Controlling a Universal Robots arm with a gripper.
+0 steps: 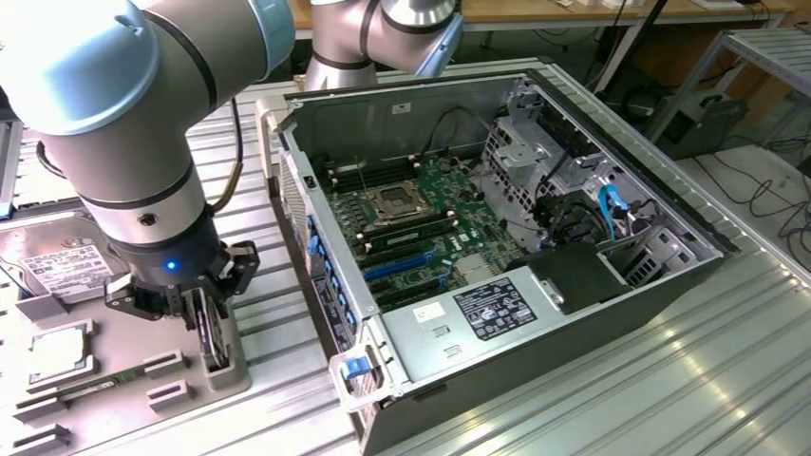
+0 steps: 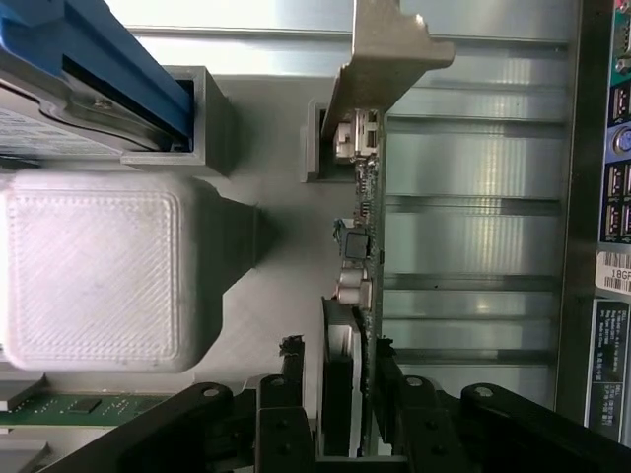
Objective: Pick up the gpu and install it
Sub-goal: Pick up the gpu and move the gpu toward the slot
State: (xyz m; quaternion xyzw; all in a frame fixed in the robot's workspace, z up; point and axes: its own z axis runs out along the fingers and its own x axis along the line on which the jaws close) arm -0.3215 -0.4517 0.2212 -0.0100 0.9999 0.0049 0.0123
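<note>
The gpu (image 2: 363,227) stands on edge in its gray holder (image 1: 238,376) on the counter (image 1: 633,380), beside the open computer case (image 1: 367,114). That lets my hand (image 2: 337,360) straddle it, jaws narrow on both faces, not visibly clamped.

The Universal Robots arm (image 1: 127,123) stands at the exterior view's left with its grey wrist (image 1: 159,223) upright and a blue light lit, while the black gripper (image 1: 207,328) points straight down, its two fingers (image 2: 286,394) parted.
</note>
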